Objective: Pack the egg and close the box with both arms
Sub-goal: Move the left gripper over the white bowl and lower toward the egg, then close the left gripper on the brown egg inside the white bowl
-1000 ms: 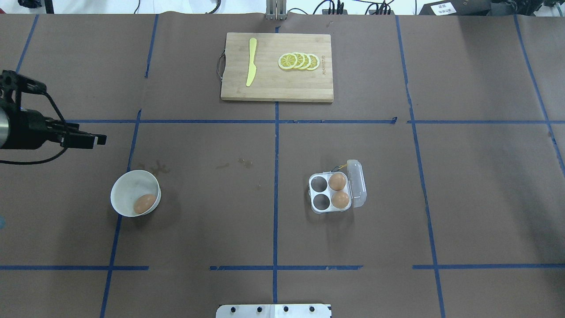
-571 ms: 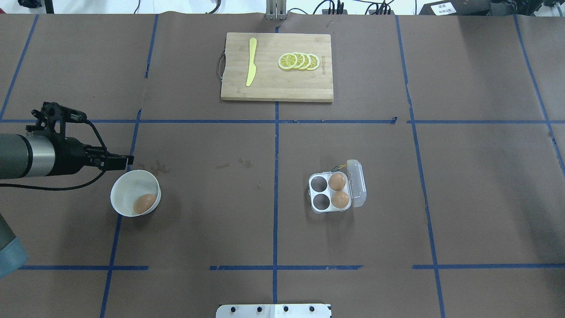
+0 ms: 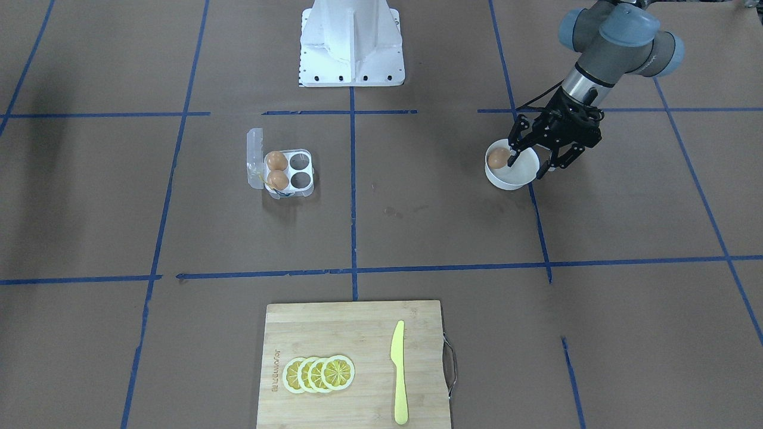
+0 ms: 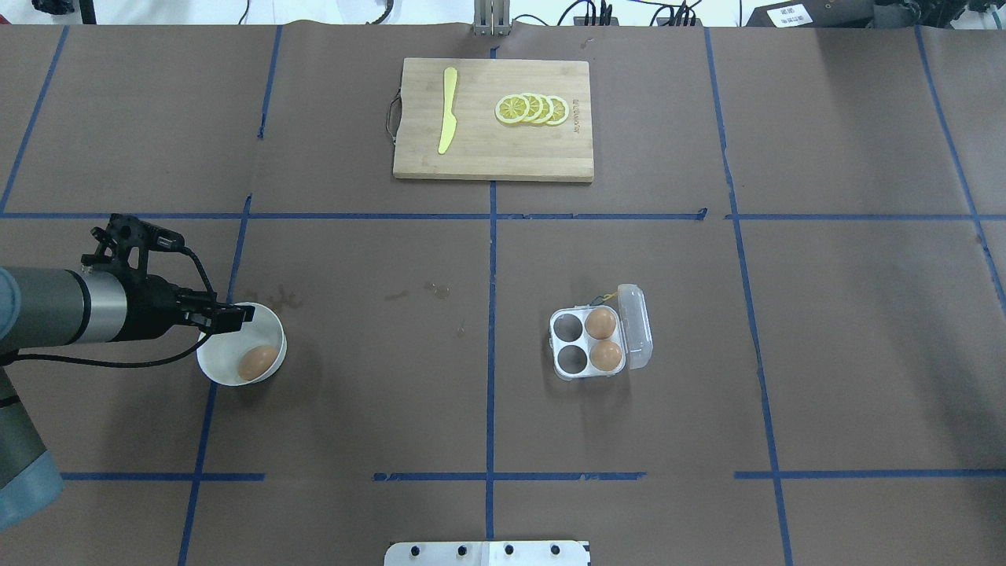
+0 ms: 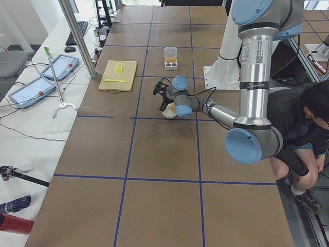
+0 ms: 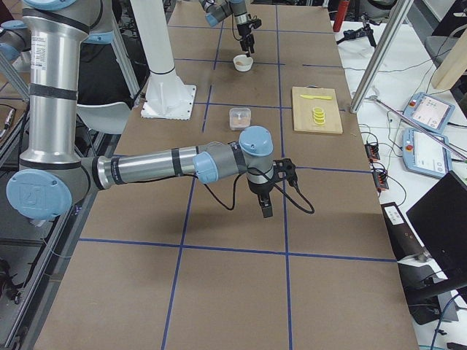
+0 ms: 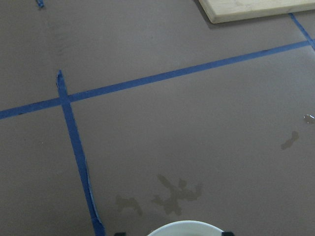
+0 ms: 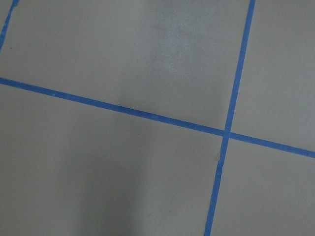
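Note:
The egg (image 4: 258, 362) lies in a round white bowl (image 4: 233, 336) at the table's left; in the front-facing view the egg (image 3: 498, 158) sits at the bowl's (image 3: 511, 180) left side. My left gripper (image 4: 238, 316) is open and hangs over the bowl's far rim, fingers (image 3: 514, 156) straddling it beside the egg, which it does not hold. The box (image 4: 580, 341) stands open right of centre, lid (image 4: 638, 326) folded out, with two other brown eggs in its right cells and two cells empty. My right gripper (image 6: 264, 208) shows in the right side view; I cannot tell whether it is open or closed.
A wooden cutting board (image 4: 487, 153) with lemon slices (image 4: 532, 109) and a yellow knife (image 4: 447, 110) lies at the far middle. The white pedestal base (image 3: 351, 42) stands at the robot's side. A seated person (image 5: 303, 128) is by the table's edge.
My left arm has swung right and nearer across the table, from well beyond the bowl to over its far rim. The egg, bowl and box have not moved.

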You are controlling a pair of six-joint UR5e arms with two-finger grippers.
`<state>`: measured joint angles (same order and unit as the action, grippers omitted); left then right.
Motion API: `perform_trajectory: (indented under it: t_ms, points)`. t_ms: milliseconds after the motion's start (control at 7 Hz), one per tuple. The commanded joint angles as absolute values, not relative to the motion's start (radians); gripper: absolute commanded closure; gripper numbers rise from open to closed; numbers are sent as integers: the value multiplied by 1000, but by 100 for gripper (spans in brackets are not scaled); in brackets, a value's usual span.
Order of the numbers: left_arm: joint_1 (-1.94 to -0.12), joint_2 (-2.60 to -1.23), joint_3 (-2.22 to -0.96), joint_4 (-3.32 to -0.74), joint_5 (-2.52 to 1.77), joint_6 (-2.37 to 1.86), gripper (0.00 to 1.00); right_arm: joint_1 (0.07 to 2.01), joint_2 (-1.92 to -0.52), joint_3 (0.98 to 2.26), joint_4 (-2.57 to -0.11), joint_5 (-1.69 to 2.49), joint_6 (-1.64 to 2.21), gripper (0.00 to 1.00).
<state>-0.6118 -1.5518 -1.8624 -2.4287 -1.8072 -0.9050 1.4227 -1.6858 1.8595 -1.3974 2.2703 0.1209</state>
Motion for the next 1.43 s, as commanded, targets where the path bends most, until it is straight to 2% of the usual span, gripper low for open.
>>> perform_trajectory:
  t_ms: [0, 286, 1286]
  points:
    - [-572, -1552, -1858, -2428, -1807, -905, 29, 1424, -1684, 1861, -1397, 2270, 120, 0]
    - [-545, -1549, -1855, -2428, -1807, -905, 33, 1424, -1684, 1861, -1397, 2270, 120, 0]
    - [-509, -1548, -1836, -2428, -1807, -904, 33, 1424, -1686, 1856, -1397, 2270, 120, 0]
